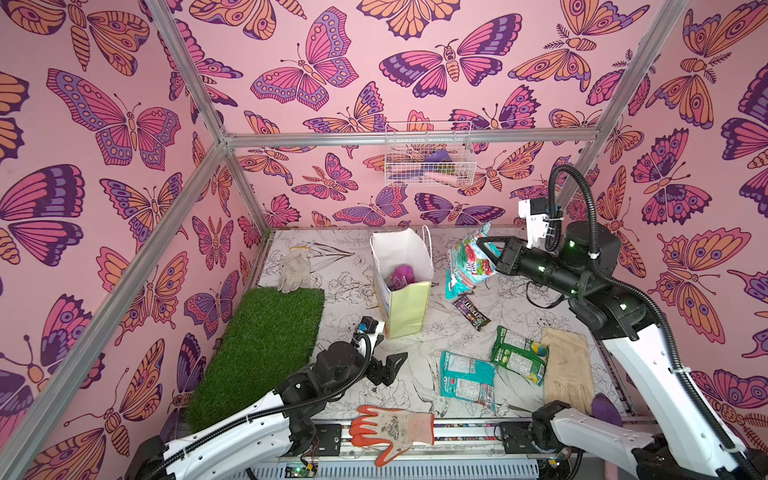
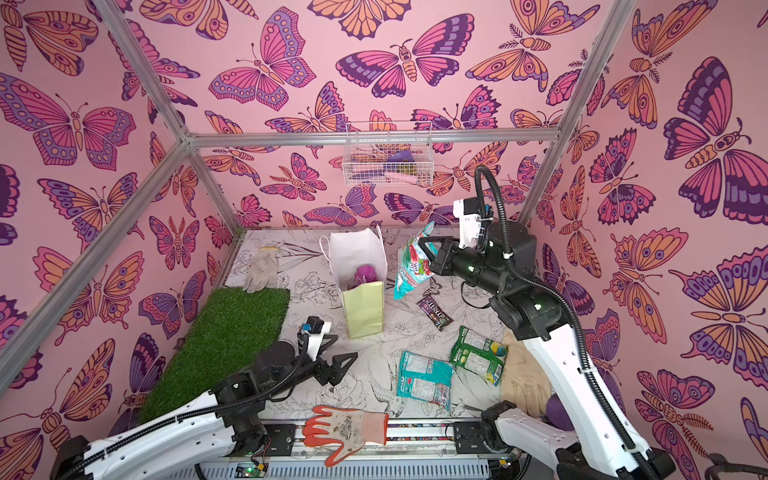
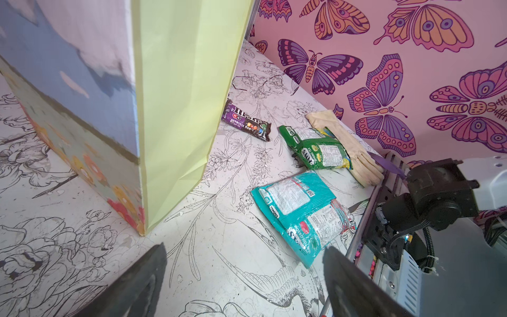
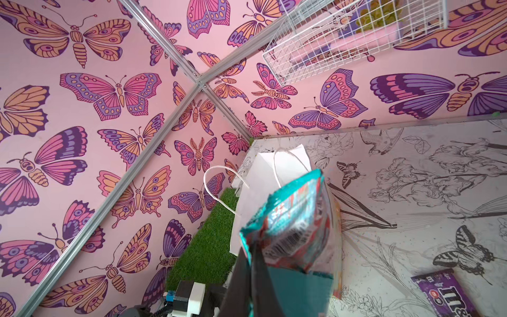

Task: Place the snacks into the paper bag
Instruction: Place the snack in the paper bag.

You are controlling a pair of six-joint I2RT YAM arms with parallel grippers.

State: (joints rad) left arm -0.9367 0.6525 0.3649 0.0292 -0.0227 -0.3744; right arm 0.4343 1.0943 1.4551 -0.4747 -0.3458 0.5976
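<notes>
**Entry: snack packing, carry stage**

1. Right gripper [image 1: 486,255]: clamped shut on one edge of a teal candy bag [image 1: 469,262]. The packet hangs clear of the table at about 3 o'clock from the paper bag's mouth, near it but not over it.
2. Paper bag [image 1: 409,309]: upright at mid-table with its mouth open. The magenta grape bag [image 1: 402,275] already lies inside.
3. Left gripper [image 1: 397,368]: jaws spread wide and empty, low over the table at the bag's 6 o'clock.
4. Outstanding, flat on the table:
   - M&M's packet [image 1: 471,312], at the bag's 4 o'clock.
   - Green-and-yellow bag [image 1: 519,355] and second teal bag [image 1: 467,376], side by side toward 5 o'clock.

**Step in hand, as I read it:** the second of five packets is lifted and on its way to the opening.

**Next move calls for:** I would carry the packet toward 9 o'clock until it hangs over the white interior. It should stay above the rim and clear of the cord handles [image 4: 219,192], then go in narrow end down before the jaws part. A brush on the rim could tip the bag.
</notes>
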